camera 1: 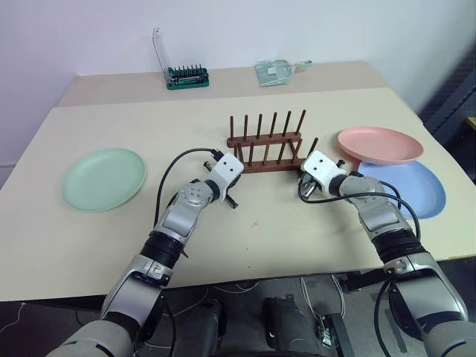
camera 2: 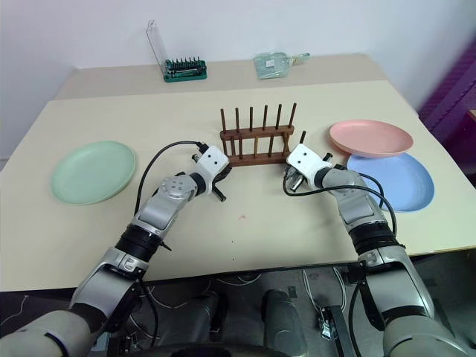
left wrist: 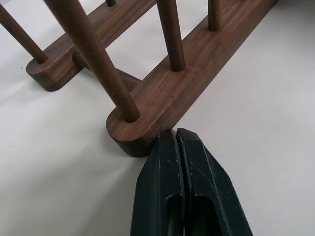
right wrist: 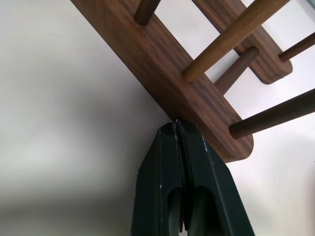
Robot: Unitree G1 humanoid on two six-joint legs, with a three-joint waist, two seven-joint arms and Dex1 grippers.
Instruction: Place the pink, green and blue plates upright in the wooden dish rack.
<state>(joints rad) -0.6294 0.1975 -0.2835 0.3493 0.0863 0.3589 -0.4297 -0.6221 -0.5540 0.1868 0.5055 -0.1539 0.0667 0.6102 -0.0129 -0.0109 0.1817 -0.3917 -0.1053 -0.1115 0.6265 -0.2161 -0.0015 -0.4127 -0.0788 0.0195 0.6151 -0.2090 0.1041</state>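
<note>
The wooden dish rack (camera 1: 266, 152) stands at the table's centre with nothing between its pegs. Far to its left the green plate (camera 1: 104, 178) lies flat. On the right, the pink plate (camera 1: 379, 145) rests partly over the far rim of the blue plate (camera 1: 413, 186). My left gripper (left wrist: 175, 132) is shut and holds nothing; its tips are against the left end of the rack's near rail (left wrist: 162, 98). My right gripper (right wrist: 176, 123) is shut and likewise holds nothing, with its tips against the same rail (right wrist: 172, 73) near its right end.
A green screwdriver-bit case (camera 1: 187, 76) with its clear lid raised and a clear plastic packet (camera 1: 277, 72) lie at the back of the table. Bare tabletop (camera 1: 297, 230) stretches between the rack and the front edge.
</note>
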